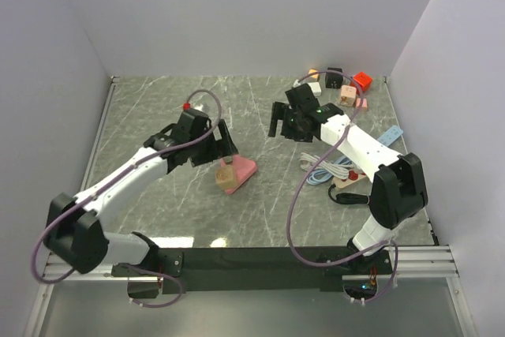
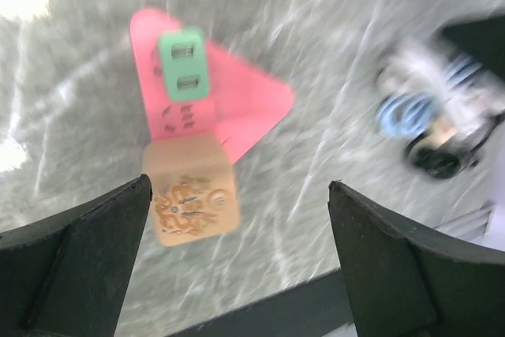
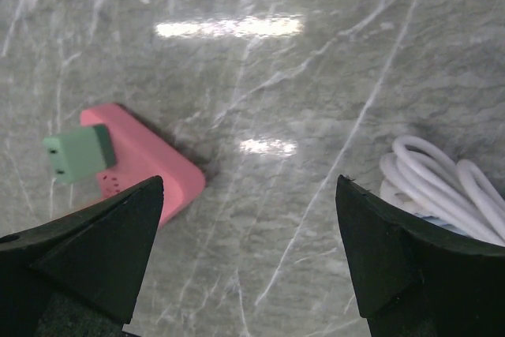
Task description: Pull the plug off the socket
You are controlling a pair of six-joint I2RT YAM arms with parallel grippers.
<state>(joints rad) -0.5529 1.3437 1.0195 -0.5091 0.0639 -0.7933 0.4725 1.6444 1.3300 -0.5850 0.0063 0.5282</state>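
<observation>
A pink wedge-shaped socket block (image 1: 245, 170) lies mid-table. A tan plug (image 1: 226, 176) is in its near end. In the left wrist view the block (image 2: 245, 104) also carries a green plug (image 2: 183, 65), and the tan plug (image 2: 193, 195) sits at its lower end. My left gripper (image 1: 222, 144) is open just above and behind the block, and the tan plug lies close to its left finger (image 2: 79, 258). My right gripper (image 1: 282, 121) is open and empty, hovering to the block's right. Its wrist view shows the block (image 3: 154, 167) and the green plug (image 3: 79, 151) at lower left.
A coil of white cable (image 1: 327, 167) and a tan power strip (image 1: 352, 180) with a black plug (image 1: 347, 197) lie at the right. Several coloured plug cubes, one of them red (image 1: 361, 80), cluster at the back right. A blue strip (image 1: 388, 136) lies near the right wall.
</observation>
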